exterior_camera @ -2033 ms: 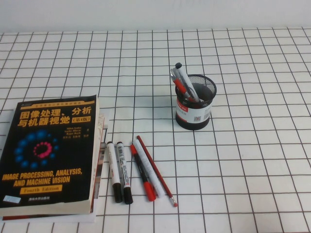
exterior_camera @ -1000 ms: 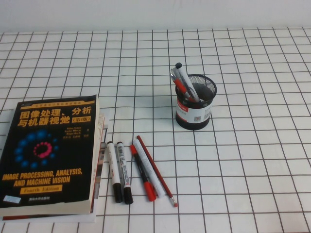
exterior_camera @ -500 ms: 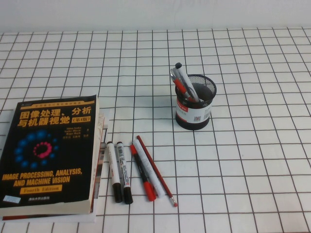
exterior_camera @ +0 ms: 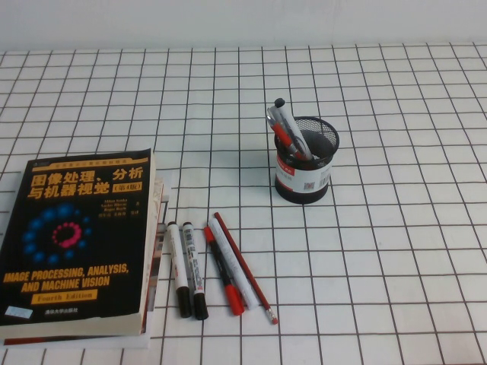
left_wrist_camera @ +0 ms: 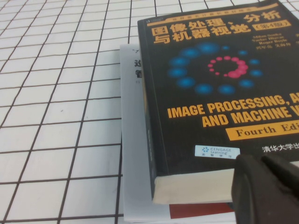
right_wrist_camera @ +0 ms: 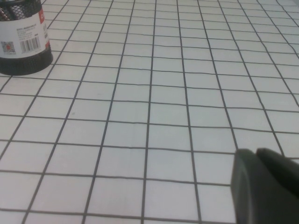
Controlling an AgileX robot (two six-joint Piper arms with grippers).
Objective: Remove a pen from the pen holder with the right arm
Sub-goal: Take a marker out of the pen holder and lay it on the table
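A black mesh pen holder (exterior_camera: 304, 173) stands on the gridded tablecloth right of centre, with a few pens (exterior_camera: 284, 128) sticking out and leaning left. In the right wrist view, only the holder's labelled lower part (right_wrist_camera: 23, 44) shows, far across the cloth from my right gripper (right_wrist_camera: 256, 151). That gripper is shut and holds nothing, hovering low over bare squares. My left gripper (left_wrist_camera: 262, 158) is shut and empty above the near edge of the black book (left_wrist_camera: 219, 93). Neither arm shows in the high view.
The black textbook (exterior_camera: 76, 243) lies on other books at the front left. Several markers and a red pencil (exterior_camera: 217, 266) lie side by side between the book and the holder. The white wall borders the table at the back.
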